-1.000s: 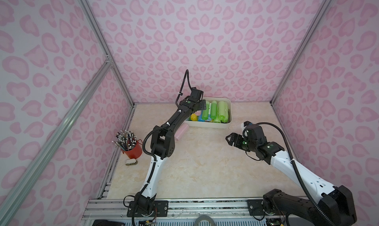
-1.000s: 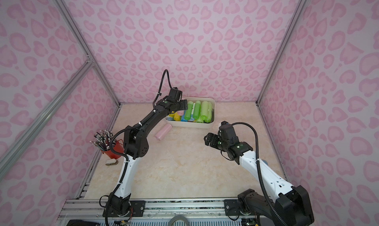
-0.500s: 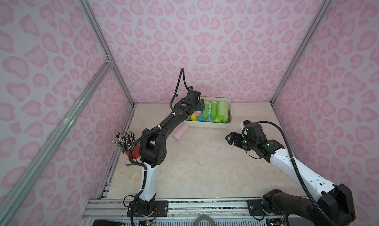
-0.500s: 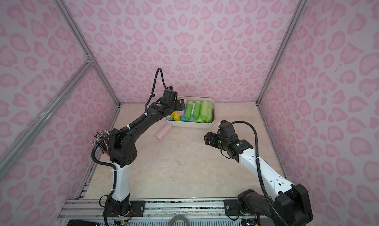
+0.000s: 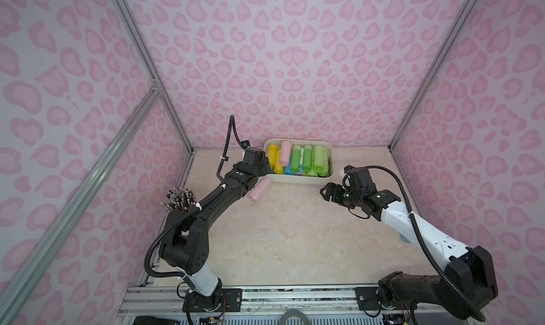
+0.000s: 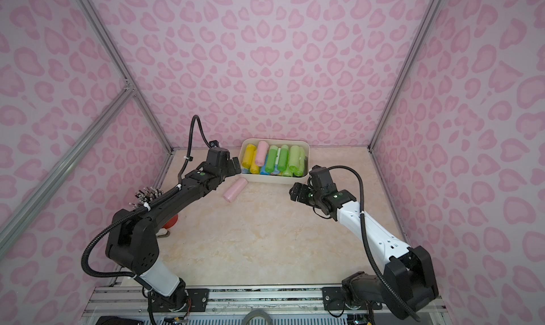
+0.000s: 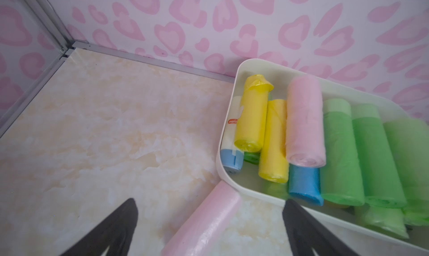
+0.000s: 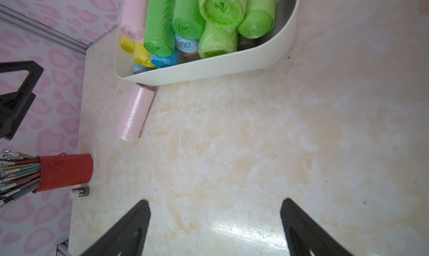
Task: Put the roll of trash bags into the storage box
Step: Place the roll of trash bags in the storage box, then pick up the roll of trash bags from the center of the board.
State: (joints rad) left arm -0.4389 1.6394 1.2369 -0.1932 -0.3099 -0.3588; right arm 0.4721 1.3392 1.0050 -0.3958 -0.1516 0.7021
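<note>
— Loc of roll (image 5: 259, 190)?
— Flat on counter (image 5: 295, 220), touching storage box (image 5: 298, 179) corner, outside it.
— Hands?
— L hand (image 5: 267, 167) spread wide near roll, empty. R hand (image 5: 326, 191) spread too, well apart.

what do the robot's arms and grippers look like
The left arm has black links and a white segment near the base. The right arm has a white link and black joints. Each carries a black ribbed cable hose held by white ties and a small green light at the wrist. The left gripper and right gripper have black, tapered fingers.
</note>
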